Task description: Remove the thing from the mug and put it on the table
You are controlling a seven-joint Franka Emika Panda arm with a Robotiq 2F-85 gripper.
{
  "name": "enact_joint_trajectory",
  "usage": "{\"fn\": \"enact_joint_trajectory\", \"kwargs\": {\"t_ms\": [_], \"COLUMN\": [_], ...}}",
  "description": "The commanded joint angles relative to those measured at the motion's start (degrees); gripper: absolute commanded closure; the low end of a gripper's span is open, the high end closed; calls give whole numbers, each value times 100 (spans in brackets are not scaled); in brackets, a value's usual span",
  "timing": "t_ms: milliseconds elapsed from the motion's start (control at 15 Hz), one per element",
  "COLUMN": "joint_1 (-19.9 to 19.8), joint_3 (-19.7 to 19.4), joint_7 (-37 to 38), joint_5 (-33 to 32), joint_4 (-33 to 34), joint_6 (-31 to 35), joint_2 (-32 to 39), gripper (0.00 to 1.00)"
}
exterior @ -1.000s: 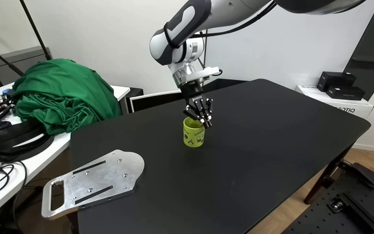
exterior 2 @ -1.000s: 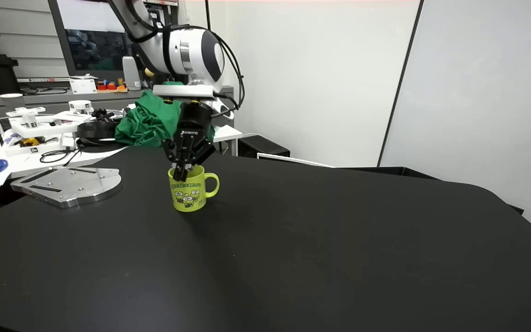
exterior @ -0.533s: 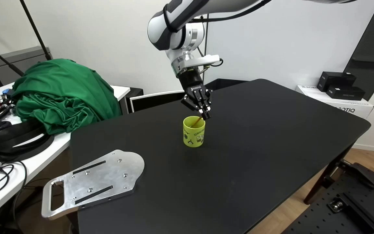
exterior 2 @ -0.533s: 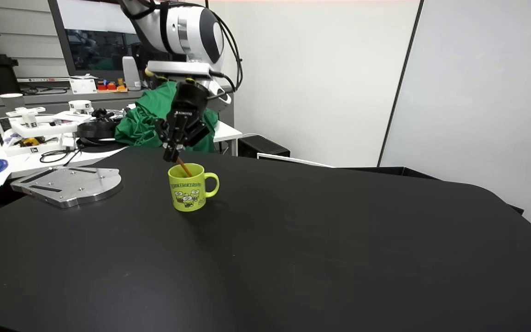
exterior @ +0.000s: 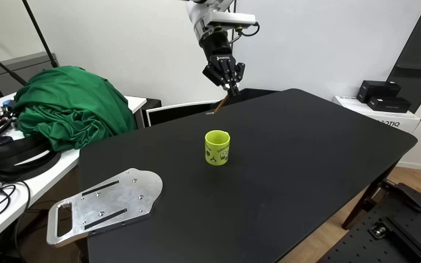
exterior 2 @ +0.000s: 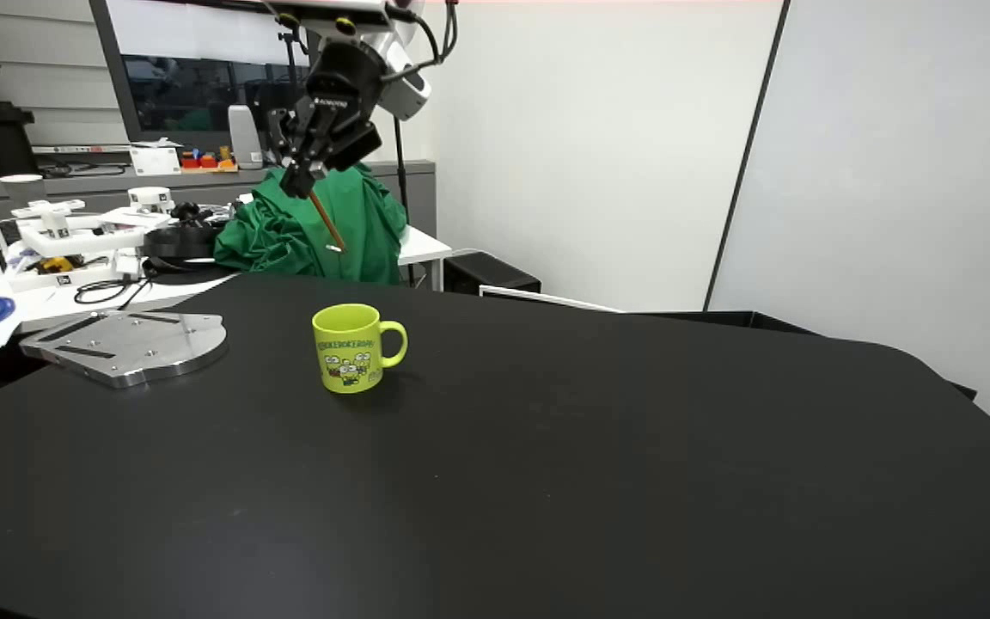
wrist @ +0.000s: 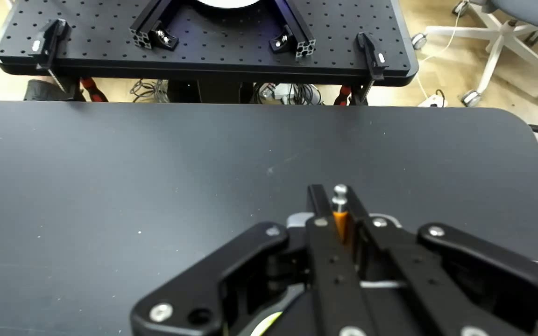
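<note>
The mug (exterior: 217, 152), yellow-green with a side handle, stands upright on the black table (exterior: 287, 175). In an exterior view its cartoon print and handle show on the mug (exterior 2: 349, 357). My gripper (exterior: 231, 91) is shut on the thing, a thin orange-brown stick (exterior: 221, 103), high above and beyond the mug. The stick hangs tilted below the fingers, clear of the mug, with a small pale part at its lower end; an exterior view also shows the stick (exterior 2: 326, 220). In the wrist view its silver end (wrist: 340, 198) shows between the fingers; the mug is mostly hidden there.
A silver metal plate with a handle slot (exterior: 115, 201) lies at the table's edge; it also shows in an exterior view (exterior 2: 130, 344). A white desk with a green cloth (exterior: 71, 109) stands beside the table. A black perforated platform (wrist: 222, 42) borders the table.
My gripper has risen from the mug's rim to well above it. The stick has come out of the mug with the gripper. The mug has barely shifted.
</note>
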Motion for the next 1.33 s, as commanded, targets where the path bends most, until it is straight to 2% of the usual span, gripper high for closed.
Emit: {"fn": "enact_joint_trajectory", "kwargs": {"t_ms": [0,200,400,600,867,1067,1267], "joint_1": [-97,-210,-313,-400,-630,-729,-674], "joint_3": [-128,-291,-440,-596,-721,-793,-919], "joint_7": [130,91,90,288,744,1109,1499], "joint_5": [-91,-280,-615,-956,-578,-180,-139], "joint_4": [-147,-534,-1269,-2174,-3347,-3979,-4514], "joint_6": [-76,145,1036,2508,4428,5482,6558], "joint_2": [-425,-703,-1043,-1333,-1448,-1354,-1262], "gripper": [98,98,98,98,98,98,98]}}
